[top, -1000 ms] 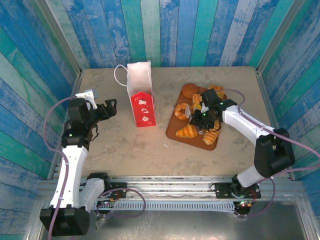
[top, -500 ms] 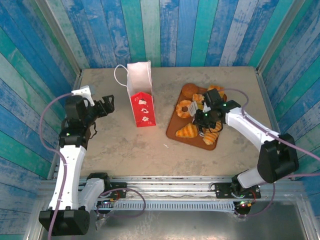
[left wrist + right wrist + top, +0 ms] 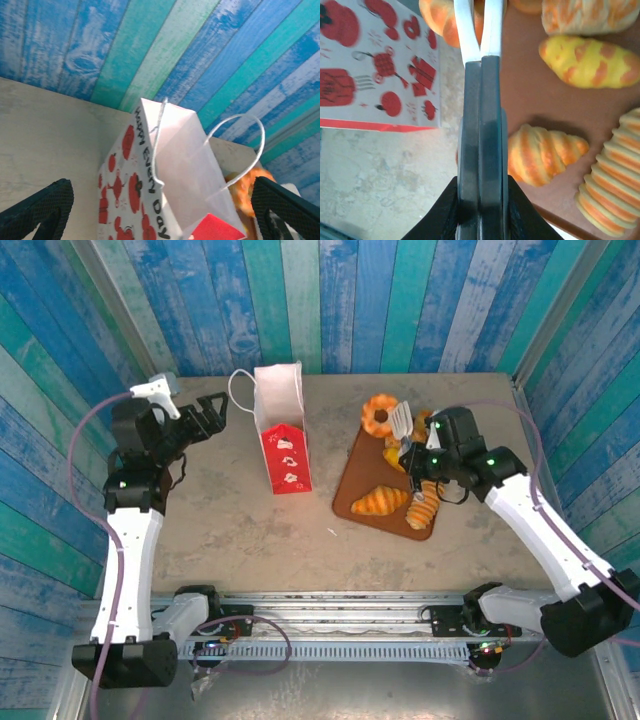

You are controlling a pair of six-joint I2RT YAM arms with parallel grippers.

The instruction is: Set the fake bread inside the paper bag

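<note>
Right of the paper bag (image 3: pixel 283 430), the right gripper (image 3: pixel 405 461) is clenched on a pair of tongs, with the croissant (image 3: pixel 380 502) nearer on the tray (image 3: pixel 350 475). Left of the bag, the left gripper (image 3: pixel 212 410) has its 2 fingers spread wide, grasping nothing. The bag's side reads "EVERY DAY".

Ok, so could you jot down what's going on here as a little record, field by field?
Right gripper: shut on a pair of tongs, over the flat brown tray
Left gripper: open, holding nothing, left of the white and red paper bag
Bag: upright, mouth open
On the tray: croissant, ridged horn, a few more buns
</note>
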